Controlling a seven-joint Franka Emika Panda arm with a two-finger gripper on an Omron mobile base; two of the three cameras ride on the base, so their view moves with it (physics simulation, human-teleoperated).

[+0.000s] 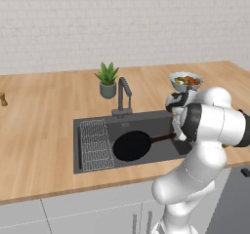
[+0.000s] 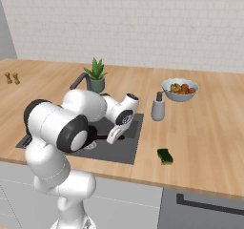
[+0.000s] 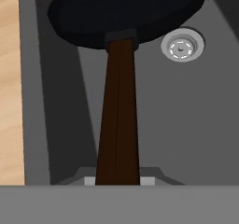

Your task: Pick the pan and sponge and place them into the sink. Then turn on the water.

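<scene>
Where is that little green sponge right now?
The sponge lies on the wooden counter to the right of the sink in the right base view, near the front edge, with the soap bottle behind it.

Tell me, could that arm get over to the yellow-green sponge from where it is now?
Probably not yet: the gripper is holding the pan over the sink. The sponge lies unobstructed on the counter.

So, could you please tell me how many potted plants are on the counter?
1: the potted plant stands on the wooden counter just behind the sink, left of the tap.
</scene>
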